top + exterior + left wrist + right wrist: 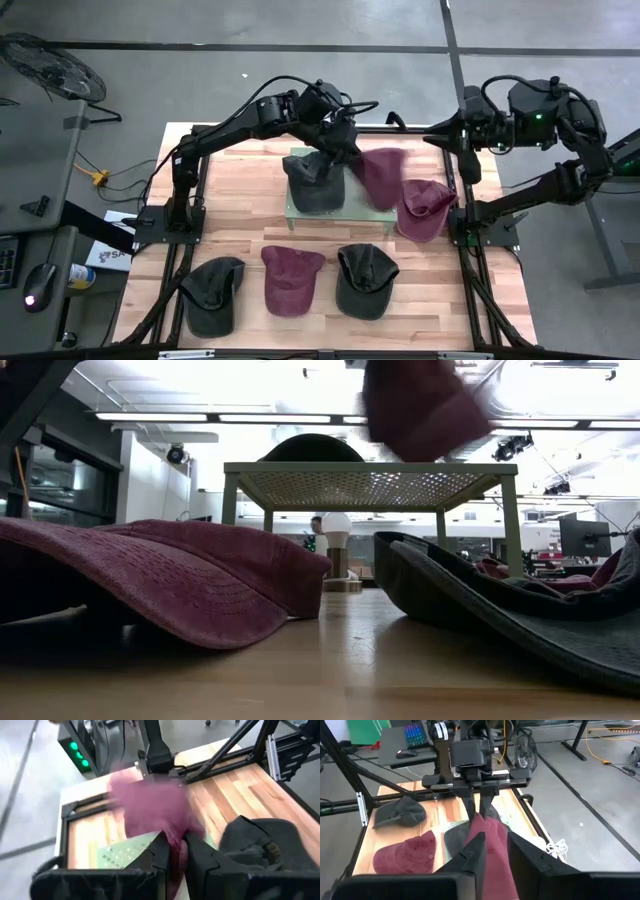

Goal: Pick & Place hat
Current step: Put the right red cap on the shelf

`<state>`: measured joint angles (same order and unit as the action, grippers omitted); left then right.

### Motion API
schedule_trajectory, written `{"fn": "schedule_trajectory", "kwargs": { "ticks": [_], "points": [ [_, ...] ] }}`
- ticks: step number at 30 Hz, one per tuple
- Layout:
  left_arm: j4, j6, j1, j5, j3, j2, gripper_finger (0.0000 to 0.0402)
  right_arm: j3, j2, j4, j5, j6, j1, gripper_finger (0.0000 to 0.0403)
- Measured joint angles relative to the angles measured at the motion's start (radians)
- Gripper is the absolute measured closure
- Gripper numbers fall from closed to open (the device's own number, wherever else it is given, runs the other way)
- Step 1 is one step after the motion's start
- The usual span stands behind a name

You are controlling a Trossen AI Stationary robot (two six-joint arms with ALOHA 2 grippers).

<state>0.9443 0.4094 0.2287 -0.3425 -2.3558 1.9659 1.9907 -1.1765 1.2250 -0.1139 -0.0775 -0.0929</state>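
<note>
A maroon hat [380, 172] hangs from my left gripper [345, 140] above the right part of the green perforated platform [288, 210]. In the low view this hat [420, 405] is blurred and floats above the platform top [370, 485]. My left gripper [177, 852] is shut on it. A dark grey hat [315, 182] rests crown up on the platform, left of the held hat. My right gripper [468, 160] waits at the table's far right, fingers slightly apart [496, 852], touching nothing. My left gripper pinches the maroon hat between its two fingers at the hat's upper edge [176, 842]; brim or crown, I cannot tell. The fingers [476, 802] slant down from the table's far left. The hat hangs below them, lifted clear of the platform.
A second maroon hat [425, 208] lies on the table right of the platform. Along the near edge lie a grey hat [213, 295], a maroon hat [290, 280] and another grey hat [365, 280]. Black frame rails [470, 250] run along both table sides.
</note>
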Motion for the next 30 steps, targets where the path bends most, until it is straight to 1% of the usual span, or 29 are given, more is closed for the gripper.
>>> {"fn": "schedule_trajectory", "kwargs": {
  "ticks": [7, 13, 16, 25, 30],
  "points": [
    [-0.015, -0.077, 0.0, -0.004, 0.0, 0.0, 0.0377, 0.0, -0.029, -0.018, 0.0, 0.007, 0.0, 0.0297],
    [-0.091, -0.131, 0.0, -0.079, 0.0, 0.0, 0.0377, 0.0, -0.096, -0.025, 0.011, 0.058, 0.0, 0.0275],
    [-0.107, -0.15, -0.002, -0.093, 0.0, 0.0, 0.0377, 0.0, -0.134, 0.002, 0.012, 0.092, 0.0, 0.0262],
    [-0.104, -0.16, -0.002, -0.109, 0.0, 0.0, 0.0377, -0.002, -0.205, 0.015, 0.019, 0.139, -0.004, 0.0198],
    [-0.106, -0.172, -0.002, -0.111, 0.0, 0.0, 0.0377, -0.002, -0.239, 0.014, 0.029, 0.149, -0.018, 0.0183]
  ]
}}
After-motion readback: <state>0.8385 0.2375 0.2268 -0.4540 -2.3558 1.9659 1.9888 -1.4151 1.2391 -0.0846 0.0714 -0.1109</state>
